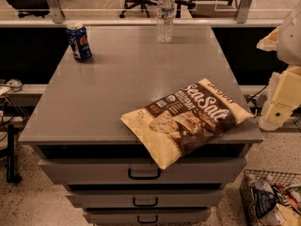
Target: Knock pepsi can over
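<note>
The pepsi can is a small dark-blue can with a silver top. It stands upright near the back left corner of the grey cabinet top. My gripper shows as pale arm parts at the right edge of the camera view, beside the cabinet's right side and above its top. It is far from the can and touches nothing on the cabinet.
A clear water bottle stands upright at the back middle. A large Sea Salt snack bag lies at the front right, overhanging the front edge. Drawers are below. A wire basket of packets sits on the floor at the right.
</note>
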### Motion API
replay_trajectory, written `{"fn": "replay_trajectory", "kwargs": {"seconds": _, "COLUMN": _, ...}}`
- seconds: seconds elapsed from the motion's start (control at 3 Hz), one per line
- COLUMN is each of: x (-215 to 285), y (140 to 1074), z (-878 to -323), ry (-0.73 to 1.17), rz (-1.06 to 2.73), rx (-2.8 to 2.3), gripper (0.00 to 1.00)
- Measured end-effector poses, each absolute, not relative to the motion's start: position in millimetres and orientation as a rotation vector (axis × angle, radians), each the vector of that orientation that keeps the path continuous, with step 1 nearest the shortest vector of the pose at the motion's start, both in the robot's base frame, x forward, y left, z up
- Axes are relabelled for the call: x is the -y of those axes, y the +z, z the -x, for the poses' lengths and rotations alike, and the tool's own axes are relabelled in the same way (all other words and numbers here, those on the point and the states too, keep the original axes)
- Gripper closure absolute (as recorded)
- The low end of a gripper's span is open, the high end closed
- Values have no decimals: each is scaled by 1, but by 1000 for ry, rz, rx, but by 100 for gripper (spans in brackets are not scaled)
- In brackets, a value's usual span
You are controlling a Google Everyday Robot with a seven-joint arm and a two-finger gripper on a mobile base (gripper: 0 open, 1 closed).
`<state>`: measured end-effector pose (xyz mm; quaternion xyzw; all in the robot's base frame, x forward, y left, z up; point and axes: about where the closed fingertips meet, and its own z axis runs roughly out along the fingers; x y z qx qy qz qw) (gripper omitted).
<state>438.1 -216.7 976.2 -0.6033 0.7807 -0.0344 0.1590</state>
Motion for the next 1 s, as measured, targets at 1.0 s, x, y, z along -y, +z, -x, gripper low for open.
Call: {"fn": "replay_trajectory", "kwargs": {"seconds": 1.0, "x": 164, "y": 961, "z": -514, "ry": 97, "rz": 1809, "rx": -2002, "gripper": 0}}
